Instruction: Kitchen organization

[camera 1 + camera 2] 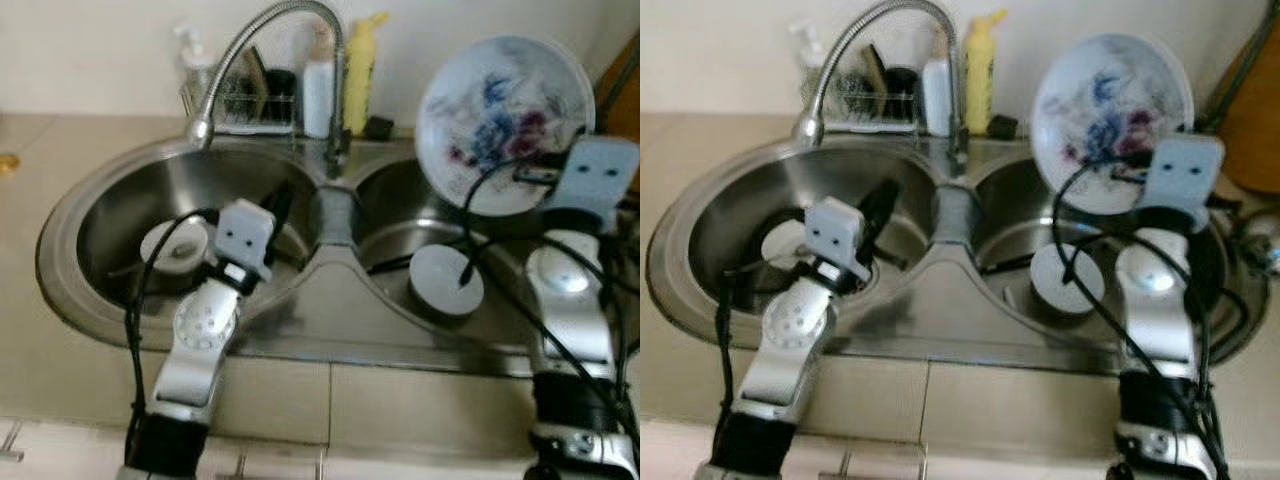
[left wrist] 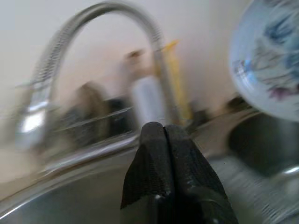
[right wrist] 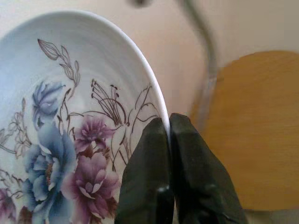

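right gripper (image 3: 169, 128) clamped on rim of floral plate (image 1: 500, 115), held upright, upper right over right basin | left gripper (image 2: 163, 135) fingers pressed together, empty, centre-left over left basin (image 1: 110, 215) | faucet (image 1: 270, 60) arched between arms | bottles, rack upper centre | grey disc (image 1: 445, 280) below plate

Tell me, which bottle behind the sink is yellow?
The tall yellow bottle just right of the faucet. The bottle beside it is white.
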Controlling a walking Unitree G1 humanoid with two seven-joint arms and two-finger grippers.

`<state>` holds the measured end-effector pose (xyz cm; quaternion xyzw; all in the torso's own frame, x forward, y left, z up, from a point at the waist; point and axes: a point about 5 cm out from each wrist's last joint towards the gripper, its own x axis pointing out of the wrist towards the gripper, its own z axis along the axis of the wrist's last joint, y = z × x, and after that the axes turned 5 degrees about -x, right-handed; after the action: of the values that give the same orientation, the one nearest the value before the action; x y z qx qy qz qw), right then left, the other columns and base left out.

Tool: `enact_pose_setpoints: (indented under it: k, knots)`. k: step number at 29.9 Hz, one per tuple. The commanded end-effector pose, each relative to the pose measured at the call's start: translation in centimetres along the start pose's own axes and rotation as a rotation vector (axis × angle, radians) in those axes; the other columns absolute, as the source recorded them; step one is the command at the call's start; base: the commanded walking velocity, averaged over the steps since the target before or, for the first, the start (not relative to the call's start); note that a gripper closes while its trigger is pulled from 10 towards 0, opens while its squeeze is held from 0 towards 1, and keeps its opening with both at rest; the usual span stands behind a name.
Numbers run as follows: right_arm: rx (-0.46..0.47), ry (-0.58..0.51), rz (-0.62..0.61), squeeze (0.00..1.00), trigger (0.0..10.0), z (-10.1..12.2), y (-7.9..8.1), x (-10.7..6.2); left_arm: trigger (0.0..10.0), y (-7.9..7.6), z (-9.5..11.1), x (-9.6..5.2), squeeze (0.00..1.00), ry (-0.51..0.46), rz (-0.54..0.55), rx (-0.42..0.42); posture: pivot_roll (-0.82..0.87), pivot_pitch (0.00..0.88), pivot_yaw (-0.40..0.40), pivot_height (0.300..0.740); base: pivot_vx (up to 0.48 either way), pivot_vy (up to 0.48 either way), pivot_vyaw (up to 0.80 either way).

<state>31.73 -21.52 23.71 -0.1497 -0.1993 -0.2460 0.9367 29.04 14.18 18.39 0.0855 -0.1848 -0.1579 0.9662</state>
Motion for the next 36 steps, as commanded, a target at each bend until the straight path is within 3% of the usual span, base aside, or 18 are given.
enact_pose_setpoints:
  k: [1,9,11,14,19,21,22,29,34,36]
  knots:
    - [-0.01,0.065,-0.05,0.0,10.0,-0.9,-1.3,0.4,10.0,0.4,-0.1,-1.0,0.0,0.067,0.03,-0.018,0.16,0.0,-0.034,0.74,0.0,0.0,0.0]
    - [-0.006,0.339,-0.051,0.0,10.0,-5.4,-2.3,0.7,10.0,0.3,0.2,-3.9,0.0,0.175,0.045,-0.06,0.19,0.0,-0.043,0.74,0.0,0.0,0.0]
    - [-0.029,0.436,-0.058,0.0,10.0,-7.4,-3.0,0.8,10.0,-0.1,0.4,-5.0,0.0,0.202,0.0,-0.027,0.19,0.0,-0.046,0.74,0.0,0.0,0.0]
    - [-0.055,0.556,0.017,0.0,10.0,-9.7,-2.4,0.1,10.0,0.3,0.1,-4.8,0.0,0.206,0.044,-0.033,0.19,0.0,-0.048,0.74,0.0,0.0,0.0]
    - [-0.049,0.628,0.083,0.0,10.0,-11.0,-1.5,-0.8,10.0,-0.1,0.3,-4.4,0.0,0.201,0.059,-0.044,0.18,0.0,-0.049,0.74,0.0,0.0,0.0]
    - [-0.035,0.638,0.078,0.78,10.0,-11.3,-1.5,-0.8,10.0,-0.2,0.4,-4.3,0.0,0.2,0.062,-0.048,0.18,0.0,-0.049,0.74,0.0,0.0,0.0]
    - [-0.032,0.643,0.075,1.0,10.0,-11.4,-1.5,-0.9,10.0,-0.2,0.4,-4.3,0.0,0.199,0.063,-0.048,0.18,0.0,-0.049,0.74,0.0,0.0,0.0]
    - [0.012,0.624,0.081,1.0,10.0,-11.1,-1.2,-1.1,10.0,-0.2,0.4,-4.1,0.0,0.195,0.07,-0.053,0.18,0.0,-0.047,0.74,0.0,0.0,0.0]
    - [0.065,0.519,0.06,1.0,10.0,-9.2,-1.3,-0.6,10.0,-0.2,0.4,-3.9,0.0,0.193,0.074,-0.063,0.18,0.0,-0.044,0.74,0.0,0.0,0.0]
    - [0.096,0.423,0.036,1.0,10.0,-7.1,-1.5,-0.2,10.0,-0.2,0.5,-3.7,0.0,0.191,0.079,-0.074,0.18,0.0,-0.044,0.74,0.0,0.0,0.0]
